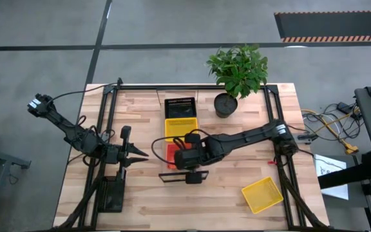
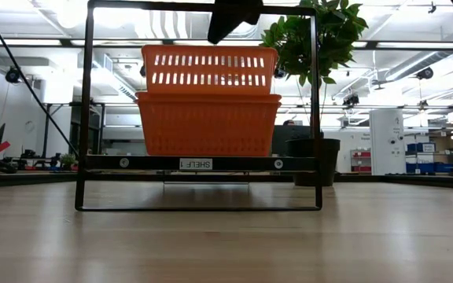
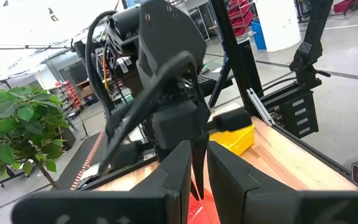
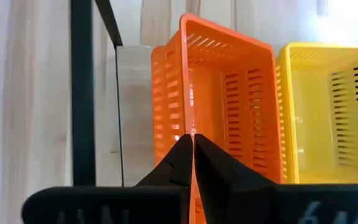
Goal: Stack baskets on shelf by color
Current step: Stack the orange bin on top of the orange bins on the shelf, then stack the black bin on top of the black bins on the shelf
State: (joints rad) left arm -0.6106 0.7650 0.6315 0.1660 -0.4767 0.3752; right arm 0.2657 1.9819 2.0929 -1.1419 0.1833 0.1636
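Two red baskets stand on the near end of the shelf (image 2: 203,163), the upper one (image 2: 209,69) nested in the lower one (image 2: 208,126). My right gripper (image 4: 191,140) is above them, shut on the upper red basket (image 4: 229,93). A yellow basket (image 1: 180,127) and a black basket (image 1: 180,106) sit farther along the shelf. Another yellow basket (image 1: 261,194) lies on the table at the near right. My left gripper (image 1: 143,154) is shut and empty, just left of the red baskets. My right gripper pinches the rim of the upper red basket's near end wall (image 4: 191,121), one finger inside the basket and one outside. The fingers come from above, pointing down. The basket sits level, its lower part inside the lower red basket.
A black pot with a green plant (image 1: 225,103) stands at the far right of the shelf. The shelf's thin black frame (image 2: 85,110) rises around the baskets. Bare wooden tabletop (image 1: 224,193) lies between the shelf and the loose yellow basket.
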